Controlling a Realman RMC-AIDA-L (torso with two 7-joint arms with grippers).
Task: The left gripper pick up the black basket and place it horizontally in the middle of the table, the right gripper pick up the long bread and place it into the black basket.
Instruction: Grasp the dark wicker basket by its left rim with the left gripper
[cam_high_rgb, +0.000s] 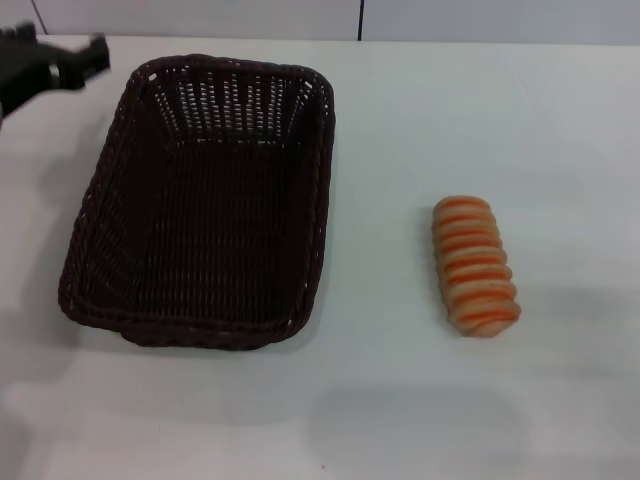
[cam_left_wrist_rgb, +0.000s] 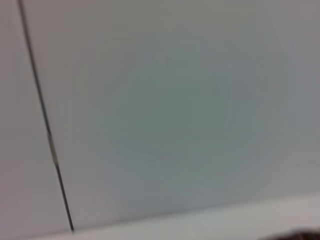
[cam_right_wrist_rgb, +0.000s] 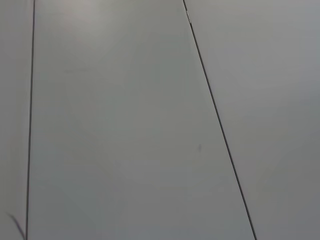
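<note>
The black basket (cam_high_rgb: 200, 210) stands empty on the white table (cam_high_rgb: 400, 400), left of the middle, with its long side running away from me. The long bread (cam_high_rgb: 476, 264), tan with orange-red stripes, lies on the table to the right of the basket, well apart from it. My left gripper (cam_high_rgb: 80, 60) hovers at the far left, just beyond the basket's far left corner and not touching it. It holds nothing that I can see. My right gripper is out of view.
A pale wall with a dark vertical seam (cam_high_rgb: 360, 20) runs behind the table's far edge. The left wrist view shows the wall panel seam (cam_left_wrist_rgb: 45, 125) and a strip of table edge (cam_left_wrist_rgb: 200, 220). The right wrist view shows only wall panels (cam_right_wrist_rgb: 125, 125).
</note>
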